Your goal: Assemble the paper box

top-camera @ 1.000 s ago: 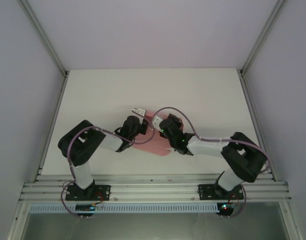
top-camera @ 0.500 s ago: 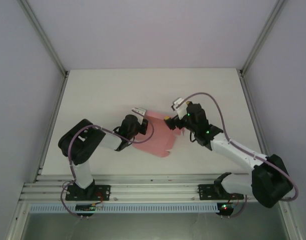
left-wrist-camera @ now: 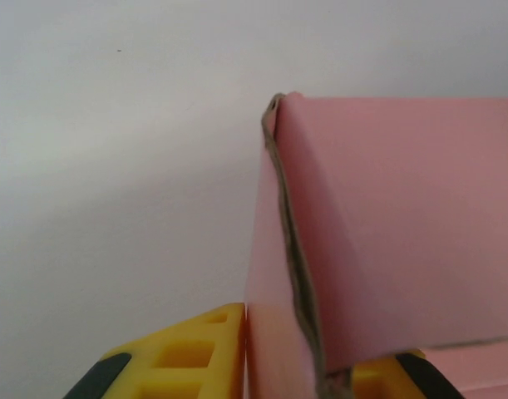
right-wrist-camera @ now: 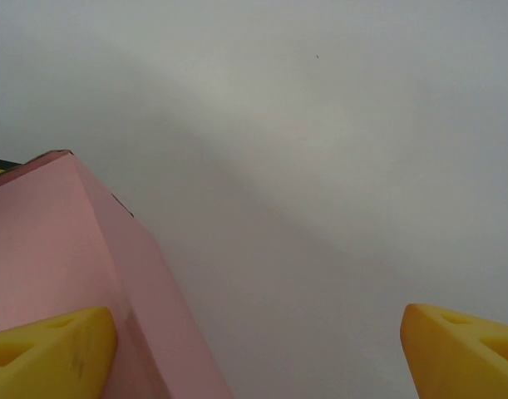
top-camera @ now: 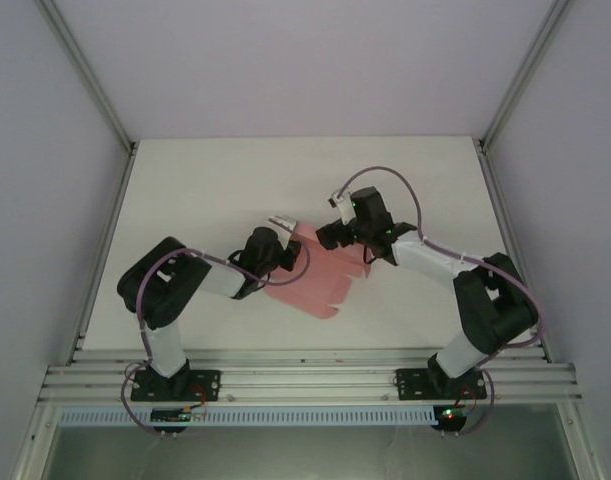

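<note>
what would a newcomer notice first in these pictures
The pink paper box, partly folded, lies in the middle of the white table. The left tool grips the edge of one raised flap, while the right tool stands wide open at the box's far right side.

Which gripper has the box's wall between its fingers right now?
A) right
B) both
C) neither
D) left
D: in the left wrist view the box wall runs down between the fingers of the left gripper, while the right gripper stands wide open over the table, with the box off beside one finger.
</note>
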